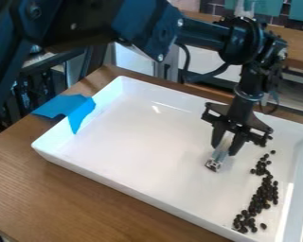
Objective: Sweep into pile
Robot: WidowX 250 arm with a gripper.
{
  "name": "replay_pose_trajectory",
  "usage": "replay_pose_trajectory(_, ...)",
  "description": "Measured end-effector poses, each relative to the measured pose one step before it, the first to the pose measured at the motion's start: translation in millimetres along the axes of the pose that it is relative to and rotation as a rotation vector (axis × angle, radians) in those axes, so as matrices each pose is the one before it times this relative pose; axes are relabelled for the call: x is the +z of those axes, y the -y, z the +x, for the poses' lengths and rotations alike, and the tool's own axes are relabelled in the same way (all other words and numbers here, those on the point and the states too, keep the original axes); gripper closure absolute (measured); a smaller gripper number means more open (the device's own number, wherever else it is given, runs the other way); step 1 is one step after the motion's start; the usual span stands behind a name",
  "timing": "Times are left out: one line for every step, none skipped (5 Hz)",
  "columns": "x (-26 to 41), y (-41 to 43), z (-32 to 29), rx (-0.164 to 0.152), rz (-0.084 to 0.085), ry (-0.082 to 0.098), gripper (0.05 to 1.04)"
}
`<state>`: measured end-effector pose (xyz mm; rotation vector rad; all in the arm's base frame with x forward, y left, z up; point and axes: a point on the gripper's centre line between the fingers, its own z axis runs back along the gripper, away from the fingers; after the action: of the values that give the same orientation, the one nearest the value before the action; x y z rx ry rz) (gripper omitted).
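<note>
The brown wood-grain tabletop [87, 202] spreads beneath and around the hand, a flat base that bears the work. On it lies a large, white, shallow rectangular tray [151, 127], directly below the hand, its raised walls well suited to stopping loose pieces from rolling away. The jointed dark blue metal arm [138, 28] comes in above the hand from the view's upper left, so that the black two-finger hand [224, 150] hangs down inside the walls, within easy range of the sweeping. Well apart to the left of the hand, a strip of bright blue tape [70, 108] laps over the tray's wall onto the tabletop, probably to stop the tray sliding when pushed. The hand pinches a slim, pale, translucent tool [221, 152] with a silver-and-dark end, tilted low toward the tray floor, seemingly so that it can serve as the sweeper. Smallest are the dark, round, bean-like pieces [262, 193], strung out to the right of the hand and on toward the camera, densest at the near end; drawing the stragglers there looks the simplest way to a pile.
</note>
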<state>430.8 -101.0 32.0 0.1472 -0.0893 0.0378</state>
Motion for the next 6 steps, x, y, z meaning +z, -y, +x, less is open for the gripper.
replay_pose_trajectory(0.51, 15.97, 1.29, -0.0092, -0.0066, 0.0112, 0.721)
replay_pose_trajectory(0.34, 17.43, 1.33, -0.0355, 0.0035, 0.003, 0.721)
replay_pose_trajectory(1.14, 2.45, 2.07, 0.0016, -0.0035, 0.0022, 0.721)
replay_pose_trajectory(0.31, 2.02, -4.68, -0.0131, -0.0247, -0.0104, 0.721)
replay_pose_trajectory(8.66, -18.68, -11.26, 0.0129, -0.0449, -0.0097, 0.721)
replay_pose_trajectory(35.32, -34.19, -1.59, 0.0529, -0.0513, 0.073, 0.721)
